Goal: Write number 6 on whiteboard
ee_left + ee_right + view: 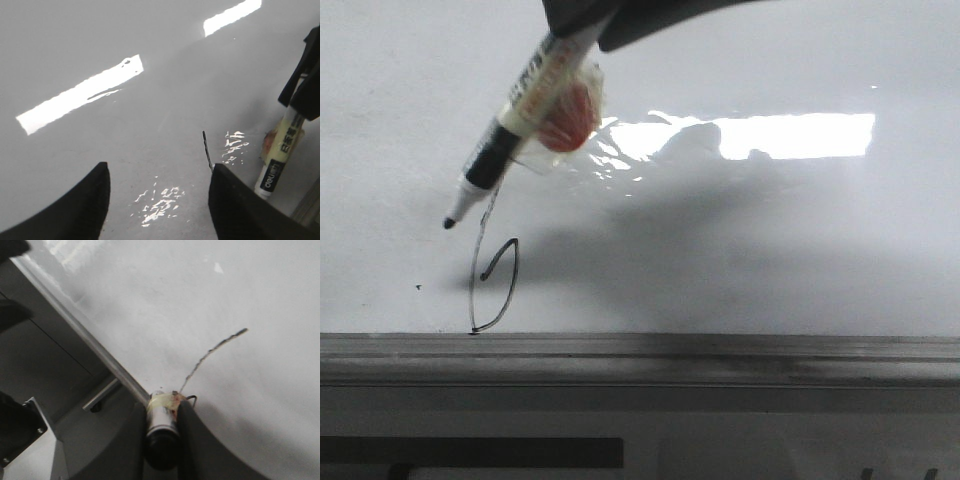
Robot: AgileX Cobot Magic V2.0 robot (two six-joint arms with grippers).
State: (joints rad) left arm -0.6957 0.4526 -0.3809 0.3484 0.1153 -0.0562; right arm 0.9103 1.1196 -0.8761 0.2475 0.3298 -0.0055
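Observation:
A thin black number 6 [492, 285] is drawn on the glossy whiteboard [770, 250], its loop just above the grey frame edge. My right gripper [582, 22] is shut on a marker [515, 115] with a black collar and a red tape blob; its tip hangs just off the board, up and left of the 6's stem. In the right wrist view the gripper [162, 412] clamps the marker [161, 425] and the stem [212, 357] shows beyond. My left gripper [157, 197] is open and empty over the whiteboard [100, 60], with the marker [280, 160] to one side.
The board's grey metal frame [640, 350] and a dark grey ledge [640, 420] run along the near edge. A tiny black dot [418, 287] lies left of the 6. Bright glare [790, 135] sits on the board.

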